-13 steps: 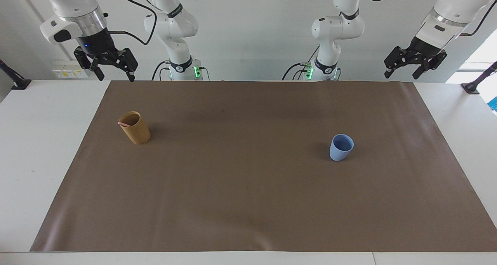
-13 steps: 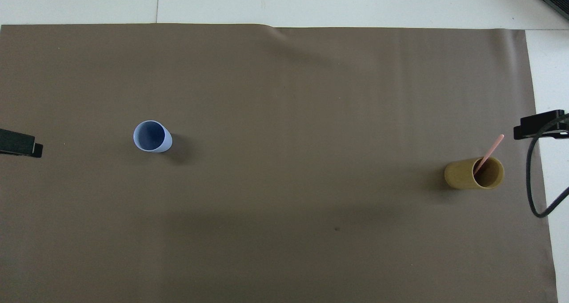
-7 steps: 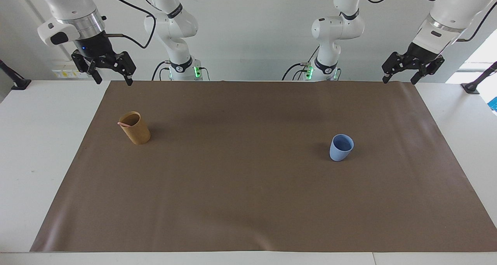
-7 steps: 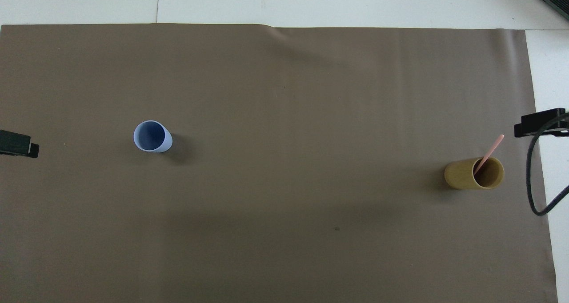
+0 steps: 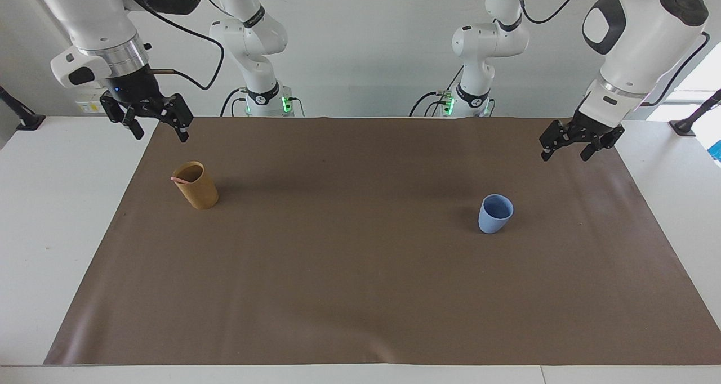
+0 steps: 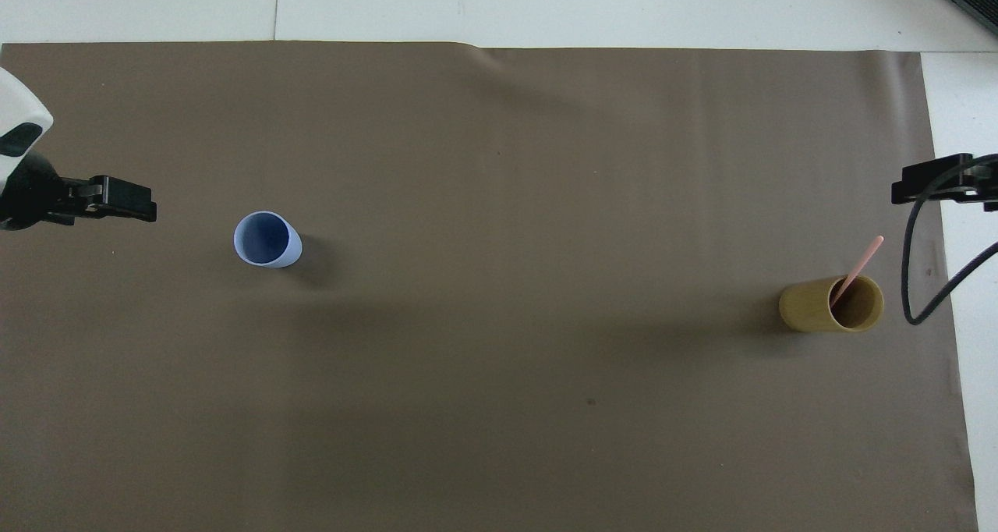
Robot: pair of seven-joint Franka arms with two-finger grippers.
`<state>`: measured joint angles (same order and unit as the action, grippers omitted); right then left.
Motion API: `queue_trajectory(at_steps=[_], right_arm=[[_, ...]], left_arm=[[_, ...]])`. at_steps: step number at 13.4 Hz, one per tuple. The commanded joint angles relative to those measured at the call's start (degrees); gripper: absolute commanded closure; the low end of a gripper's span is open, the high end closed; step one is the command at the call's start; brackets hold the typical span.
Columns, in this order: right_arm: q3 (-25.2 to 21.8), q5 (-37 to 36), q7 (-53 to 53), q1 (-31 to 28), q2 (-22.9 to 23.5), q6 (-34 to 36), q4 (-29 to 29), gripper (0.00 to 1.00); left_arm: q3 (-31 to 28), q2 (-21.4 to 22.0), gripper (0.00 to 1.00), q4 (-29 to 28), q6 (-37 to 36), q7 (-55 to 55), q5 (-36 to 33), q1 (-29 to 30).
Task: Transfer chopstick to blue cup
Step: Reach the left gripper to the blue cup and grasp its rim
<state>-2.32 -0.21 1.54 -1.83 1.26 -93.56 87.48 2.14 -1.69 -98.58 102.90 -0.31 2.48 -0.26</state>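
Note:
A pale pink chopstick [image 5: 179, 179] leans in the tan cup [image 5: 197, 188] at the right arm's end of the mat; it also shows in the overhead view [image 6: 859, 267], sticking out of that cup [image 6: 811, 307]. The blue cup [image 5: 495, 214] stands upright and empty at the left arm's end, and shows from above [image 6: 267, 239]. My right gripper [image 5: 160, 133] is open in the air over the mat's edge beside the tan cup [image 6: 920, 187]. My left gripper [image 5: 565, 154] is open in the air over the mat beside the blue cup [image 6: 132, 208].
A brown mat [image 5: 360, 288] covers most of the white table [image 5: 50, 215]. A black cable [image 6: 920, 282] hangs from the right arm near the tan cup.
The left gripper has come down and out over the mat's end, toward the blue cup; the right one has barely moved. The cups and the chopstick have not moved.

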Motion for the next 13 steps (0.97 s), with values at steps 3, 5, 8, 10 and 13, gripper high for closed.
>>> queue_trajectory(at_steps=[3,5,8,10,13], right_arm=[[0.12,0.13,-1.18,-0.63,-0.56,0.31,0.59,0.0],[0.12,0.3,-1.18,-0.28,-0.56,0.31,0.59,0.0],[0.56,0.3,-1.18,0.25,-0.56,0.31,0.59,0.0],[0.56,0.3,-1.18,0.25,-0.56,0.31,0.59,0.0],[0.56,0.3,-1.18,0.25,-0.56,0.31,0.59,0.0]], left_arm=[[-0.65,-1.47,0.0,-12.58,16.34,-3.37,-0.11,-4.04],[-0.65,-2.43,0.0,-14.18,17.69,-3.73,-0.11,-4.4],[-0.65,-2.62,0.0,-18.65,21.8,-3.82,-0.11,-5.63],[-0.65,-2.88,0.0,-20.77,25.32,-3.64,-0.11,-5.63],[-0.73,-4.63,0.0,-21.21,27.79,-3.47,-0.19,-5.54]])
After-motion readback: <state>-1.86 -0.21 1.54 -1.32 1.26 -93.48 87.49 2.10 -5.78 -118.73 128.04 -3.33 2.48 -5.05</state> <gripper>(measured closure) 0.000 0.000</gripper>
